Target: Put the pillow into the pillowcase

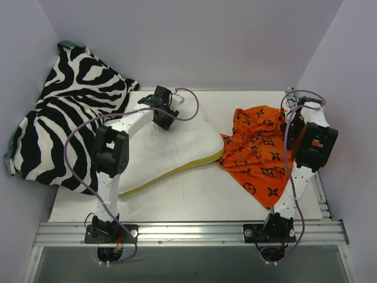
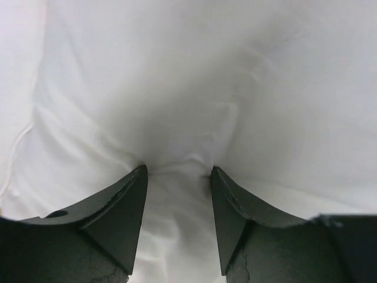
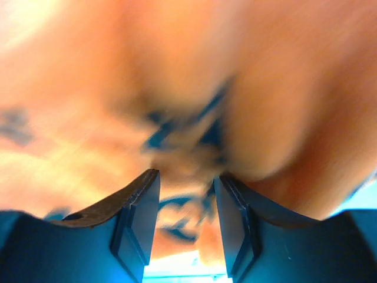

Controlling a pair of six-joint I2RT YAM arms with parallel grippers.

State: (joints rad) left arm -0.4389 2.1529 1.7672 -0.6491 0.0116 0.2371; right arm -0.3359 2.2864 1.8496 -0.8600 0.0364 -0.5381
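A white table (image 1: 194,200) is enclosed by pale walls, with a zebra-striped cloth (image 1: 65,130) heaped at its far left. The pillow (image 1: 171,147) is laid left of centre, and the pillowcase (image 1: 259,153) is crumpled just beside it on the right, their near corners almost touching. A pucker of white fabric at the pillow's far edge is not yet pinched in the half-open jaws of the left gripper (image 2: 178,172). Orange cloth lies, as far as the blur allows, under the part-open jaws of the right gripper (image 3: 187,175). The grasping step is judged to be in hand. Next, the case's mouth must be found and opened towards the pillow.
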